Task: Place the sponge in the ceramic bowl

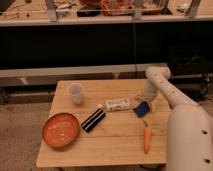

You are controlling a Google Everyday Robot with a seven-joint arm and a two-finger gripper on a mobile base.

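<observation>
The blue sponge (141, 109) lies on the right part of the wooden table (115, 142), just right of a white packet. The orange-red ceramic bowl (61, 130) sits at the table's front left, with nothing in it. My white arm rises from the lower right, bends at an elbow above the table's far right corner and comes down to the gripper (148, 98). The gripper is just above and behind the sponge, at its far right edge. Whether it touches the sponge cannot be told.
A translucent white cup (75, 93) stands at the back left. A black ribbed oblong object (93, 120) lies between bowl and white packet (117, 104). A carrot (146, 138) lies near the front right edge. Dark shelving runs behind the table.
</observation>
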